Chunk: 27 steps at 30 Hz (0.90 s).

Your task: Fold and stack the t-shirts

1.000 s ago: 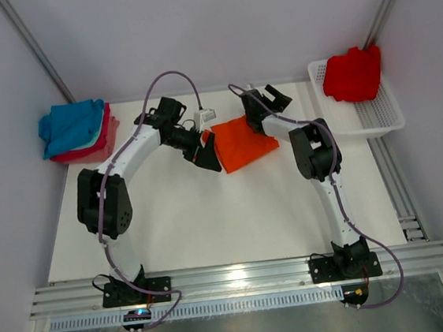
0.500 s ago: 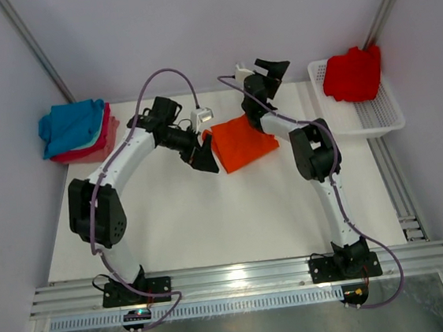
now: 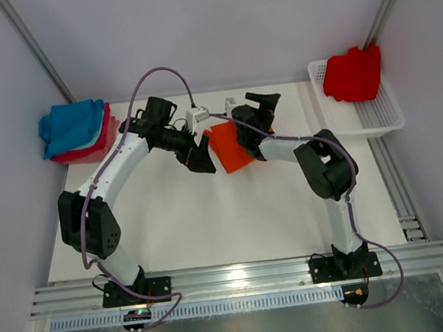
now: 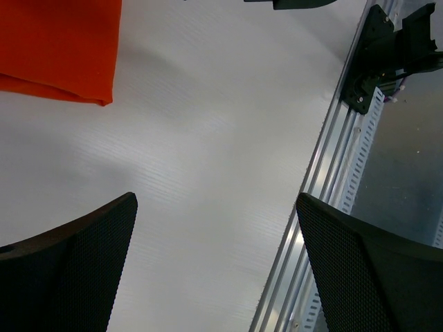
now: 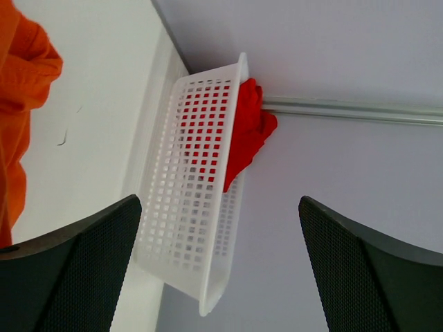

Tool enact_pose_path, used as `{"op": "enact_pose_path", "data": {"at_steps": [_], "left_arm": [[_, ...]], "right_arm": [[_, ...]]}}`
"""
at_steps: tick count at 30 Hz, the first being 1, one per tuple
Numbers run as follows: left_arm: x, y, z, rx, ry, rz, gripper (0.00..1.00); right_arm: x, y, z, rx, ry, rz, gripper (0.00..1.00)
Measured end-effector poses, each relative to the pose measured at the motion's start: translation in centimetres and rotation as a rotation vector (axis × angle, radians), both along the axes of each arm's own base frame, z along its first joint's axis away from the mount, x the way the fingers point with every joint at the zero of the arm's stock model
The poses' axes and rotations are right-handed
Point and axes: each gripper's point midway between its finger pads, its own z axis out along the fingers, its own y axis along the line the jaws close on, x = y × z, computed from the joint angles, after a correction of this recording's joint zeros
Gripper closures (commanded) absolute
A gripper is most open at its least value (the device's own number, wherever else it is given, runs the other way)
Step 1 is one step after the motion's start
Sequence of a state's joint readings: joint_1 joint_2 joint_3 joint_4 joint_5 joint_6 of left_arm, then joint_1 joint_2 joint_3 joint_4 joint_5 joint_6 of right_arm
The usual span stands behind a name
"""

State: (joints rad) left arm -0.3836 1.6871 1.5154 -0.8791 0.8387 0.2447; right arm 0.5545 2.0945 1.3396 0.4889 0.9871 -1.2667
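On white table [image 3: 211, 215], orange t-shirt [image 3: 224, 154], apparently folded

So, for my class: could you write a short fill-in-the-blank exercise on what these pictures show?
1. The t-shirt in the white basket is ____.
2. The blue t-shirt tops a pile at the far ____ corner of the table.
3. The left gripper and the right gripper both stand ____, with nothing between their fingers.
Missing words: red; left; open.
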Motion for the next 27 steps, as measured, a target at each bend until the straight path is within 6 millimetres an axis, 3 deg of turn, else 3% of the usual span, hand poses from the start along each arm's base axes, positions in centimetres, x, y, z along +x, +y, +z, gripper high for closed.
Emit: {"op": "enact_pose_path", "data": {"at_steps": [6,10,21,27], "left_arm": [[0.1,0.1,-0.1,0.007,-0.004,0.005,0.01],[0.2,0.2,-0.2,0.015,-0.008,0.007,0.01],[0.3,0.3,-0.3,0.022,-0.023,0.002,0.01],[0.6,0.3,-0.1,0.022,-0.024,0.022,0.01]], "right_arm": [[-0.9,-1.6,-4.6,0.038,0.100,-0.068,0.01],[-1.4,-2.0,-10.1,0.022,0.180,-0.113,0.01],[-1.5,-1.9,-9.7,0.036,0.122,-0.161,0.01],[-1.4,-1.9,-8.4,0.004,0.137,-0.146,0.01]]}}
